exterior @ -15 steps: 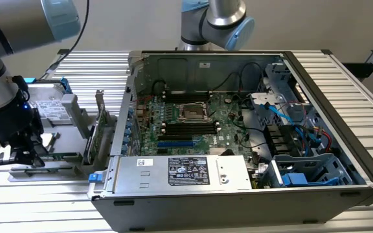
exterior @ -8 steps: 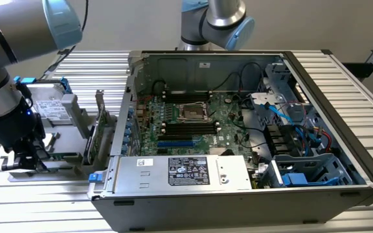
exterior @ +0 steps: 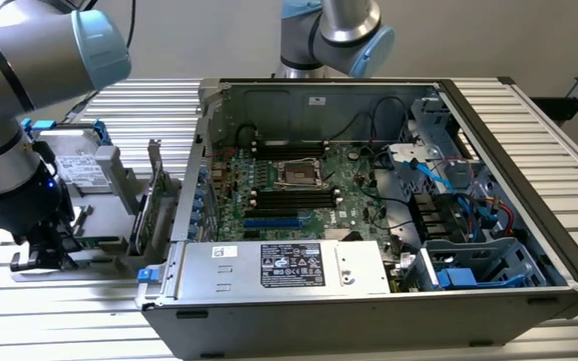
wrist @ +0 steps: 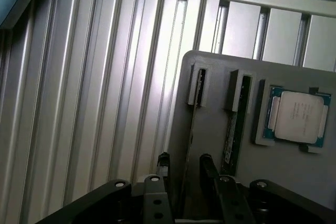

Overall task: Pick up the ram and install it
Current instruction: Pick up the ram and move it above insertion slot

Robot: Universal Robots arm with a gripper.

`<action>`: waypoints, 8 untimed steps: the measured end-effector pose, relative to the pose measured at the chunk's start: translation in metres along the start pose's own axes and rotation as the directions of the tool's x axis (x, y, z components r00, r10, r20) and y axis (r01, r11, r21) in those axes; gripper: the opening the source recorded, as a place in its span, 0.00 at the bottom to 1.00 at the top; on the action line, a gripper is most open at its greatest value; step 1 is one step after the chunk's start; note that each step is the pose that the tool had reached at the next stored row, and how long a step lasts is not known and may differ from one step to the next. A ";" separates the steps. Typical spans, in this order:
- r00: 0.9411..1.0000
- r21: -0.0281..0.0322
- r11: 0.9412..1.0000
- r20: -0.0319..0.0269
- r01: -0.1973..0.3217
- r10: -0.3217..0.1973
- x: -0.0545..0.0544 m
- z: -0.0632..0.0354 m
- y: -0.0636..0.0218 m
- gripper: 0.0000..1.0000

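Note:
The ram (wrist: 192, 116) is a thin green stick standing on edge in a slot of a grey holder (wrist: 286, 182). A second stick like it (wrist: 234, 124) stands in the neighbouring slot. My gripper (wrist: 185, 167) is open, with one black finger (wrist: 164, 165) on each side of the first stick's near end and a gap left to the stick. In the exterior view my gripper (exterior: 46, 252) hangs low over the holder (exterior: 98, 259) at that view's left, beside the open computer case (exterior: 219, 135). The black memory slots (exterior: 289, 197) lie on the motherboard inside the case.
A processor chip (wrist: 299, 116) sits in a pocket of the holder beside the sticks. A taller green card with a metal bracket (exterior: 148, 199) stands between holder and case. A power supply (exterior: 279, 267) spans the case front. A second arm (exterior: 330, 30) stands behind the case.

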State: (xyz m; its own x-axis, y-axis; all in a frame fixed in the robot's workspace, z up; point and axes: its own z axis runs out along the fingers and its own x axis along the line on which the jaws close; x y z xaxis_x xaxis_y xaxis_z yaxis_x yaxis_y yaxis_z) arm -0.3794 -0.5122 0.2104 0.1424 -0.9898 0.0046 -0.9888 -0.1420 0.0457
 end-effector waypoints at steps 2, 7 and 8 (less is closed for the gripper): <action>1.000 0.001 1.000 0.004 -0.001 0.001 0.000 0.0036 -0.0001 0.36; 1.000 0.001 1.000 0.008 -0.014 0.014 0.000 0.0127 -0.0006 0.36; 1.000 0.001 1.000 0.009 -0.019 0.019 0.000 0.0145 -0.0006 0.36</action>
State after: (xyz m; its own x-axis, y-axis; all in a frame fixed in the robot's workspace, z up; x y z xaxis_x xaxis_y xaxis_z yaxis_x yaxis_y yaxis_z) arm -0.3795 -0.5122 0.1958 0.1232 -0.9924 -0.0037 -0.9914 -0.1232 0.0445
